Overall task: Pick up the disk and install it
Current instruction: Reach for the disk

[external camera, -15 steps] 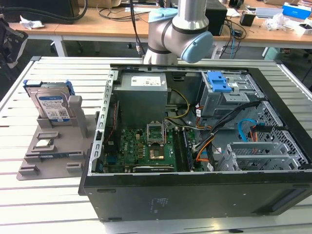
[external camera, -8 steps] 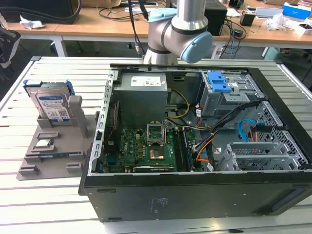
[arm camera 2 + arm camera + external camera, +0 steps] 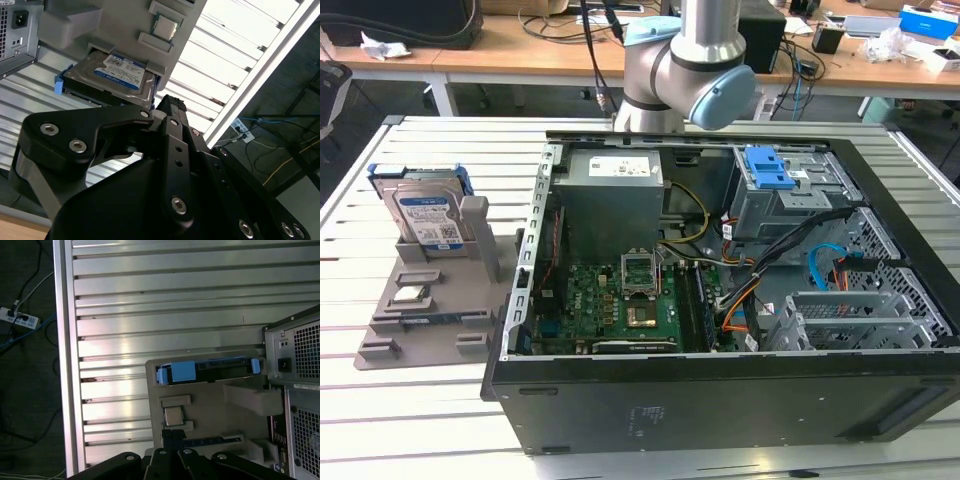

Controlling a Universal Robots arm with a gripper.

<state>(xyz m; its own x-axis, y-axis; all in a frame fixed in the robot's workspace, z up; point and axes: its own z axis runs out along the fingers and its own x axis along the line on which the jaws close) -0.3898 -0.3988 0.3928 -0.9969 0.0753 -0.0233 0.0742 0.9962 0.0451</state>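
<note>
Beside the big black computer case [image 3: 720, 410], a grey plastic stand [image 3: 438, 322] holds the flat, silver, blue-edged metal disk [image 3: 425, 218] upright. It looks heavy and breakable; grab its sides. The black gripper [image 3: 176, 436] is closed, empty.

The exterior view looks down at a slant from beyond the near edge of the table [image 3: 420, 430], across the open computer case [image 3: 720, 410]. The first wrist view looks straight down from high above the grey holder [image 3: 210, 405]; the second wrist view is nearer and oblique. All three share the holder and the disk [image 3: 210, 371]
</note>
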